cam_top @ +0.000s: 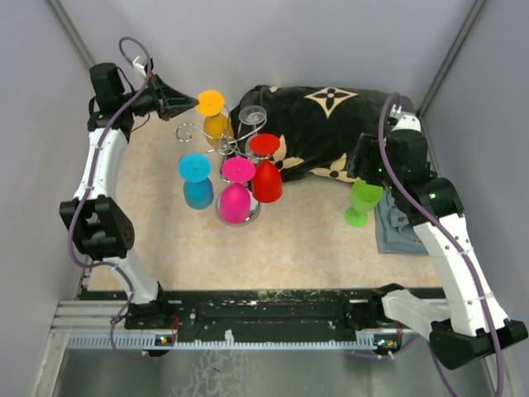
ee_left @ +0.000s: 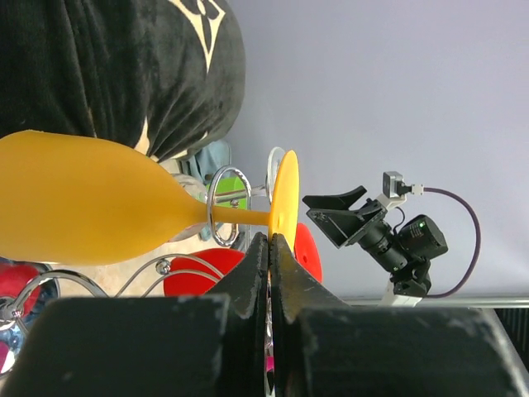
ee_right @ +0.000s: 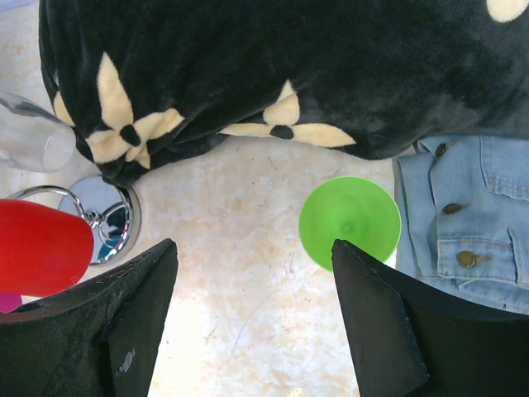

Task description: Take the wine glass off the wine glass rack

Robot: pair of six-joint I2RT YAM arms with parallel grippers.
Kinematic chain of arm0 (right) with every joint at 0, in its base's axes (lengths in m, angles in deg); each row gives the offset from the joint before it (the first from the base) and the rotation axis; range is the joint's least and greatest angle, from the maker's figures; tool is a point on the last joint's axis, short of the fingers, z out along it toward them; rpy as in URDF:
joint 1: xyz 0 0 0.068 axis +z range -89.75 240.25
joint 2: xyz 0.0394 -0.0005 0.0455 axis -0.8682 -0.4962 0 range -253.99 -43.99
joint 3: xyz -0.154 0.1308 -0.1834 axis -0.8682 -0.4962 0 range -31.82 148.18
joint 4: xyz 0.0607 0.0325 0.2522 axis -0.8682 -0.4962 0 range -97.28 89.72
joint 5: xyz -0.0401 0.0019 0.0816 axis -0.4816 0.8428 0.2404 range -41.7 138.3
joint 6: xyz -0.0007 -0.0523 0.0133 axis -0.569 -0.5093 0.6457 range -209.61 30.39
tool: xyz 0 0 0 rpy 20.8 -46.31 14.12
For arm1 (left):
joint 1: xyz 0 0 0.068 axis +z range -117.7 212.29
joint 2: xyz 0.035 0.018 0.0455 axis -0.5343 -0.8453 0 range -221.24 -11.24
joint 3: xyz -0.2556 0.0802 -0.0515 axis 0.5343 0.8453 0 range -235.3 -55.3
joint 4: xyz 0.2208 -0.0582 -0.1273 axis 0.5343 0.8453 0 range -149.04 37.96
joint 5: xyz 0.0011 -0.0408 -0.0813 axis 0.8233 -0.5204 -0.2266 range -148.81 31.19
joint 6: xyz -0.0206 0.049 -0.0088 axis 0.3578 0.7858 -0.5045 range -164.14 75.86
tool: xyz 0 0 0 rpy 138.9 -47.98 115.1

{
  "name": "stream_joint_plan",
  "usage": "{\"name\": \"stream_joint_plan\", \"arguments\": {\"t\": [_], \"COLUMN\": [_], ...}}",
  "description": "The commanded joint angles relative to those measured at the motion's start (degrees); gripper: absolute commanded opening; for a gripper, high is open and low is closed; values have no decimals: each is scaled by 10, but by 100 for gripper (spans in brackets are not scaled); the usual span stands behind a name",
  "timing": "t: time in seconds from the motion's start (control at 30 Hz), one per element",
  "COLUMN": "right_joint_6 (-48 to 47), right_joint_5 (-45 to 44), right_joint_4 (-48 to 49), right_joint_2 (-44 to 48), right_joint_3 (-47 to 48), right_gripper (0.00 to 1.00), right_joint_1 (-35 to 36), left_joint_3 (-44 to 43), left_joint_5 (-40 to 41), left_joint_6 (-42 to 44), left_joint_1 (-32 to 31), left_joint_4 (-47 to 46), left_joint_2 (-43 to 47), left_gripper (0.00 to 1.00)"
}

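At the left gripper: pressed fully shut, no gap between the jaws, tips right under the thin stem and beside the foot. Impossible to tell whether anything is actually pinched.
Just above the tips: yellow wine glass, lying sideways to this camera, stem threaded through a wire ring of the wine glass rack, foot on the near side of the ring.
Reason for the hang: foot wider than the ring, so kept from slipping through.
Reason for the hand's spot: probably aimed at the stem-and-foot junction, the one part clear of the wire and suited to drawing the glass out along the hook.
Further out around the rack: red glass, pink glass, blue glass and a clear glass, near enough to be knocked.
Well across from the left hand: right gripper, jaws spread wide and holding nothing, hovering over a green glass just beside a denim garment, with a black blanket beyond.
Task standing: yellow glass not yet off the rack.
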Motion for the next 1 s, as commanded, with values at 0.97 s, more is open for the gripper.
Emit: {"name": "stream_joint_plan", "arguments": {"t": [0.97], "right_joint_6": [10], "right_joint_5": [-4], "right_joint_4": [5], "right_joint_2": [27], "right_joint_3": [-2], "right_gripper": [76], "right_joint_1": [3], "left_joint_3": [20], "left_joint_5": [-2], "left_joint_6": [4], "left_joint_1": [-51], "left_joint_4": [-21], "left_joint_2": [4], "left_gripper": [0]}}
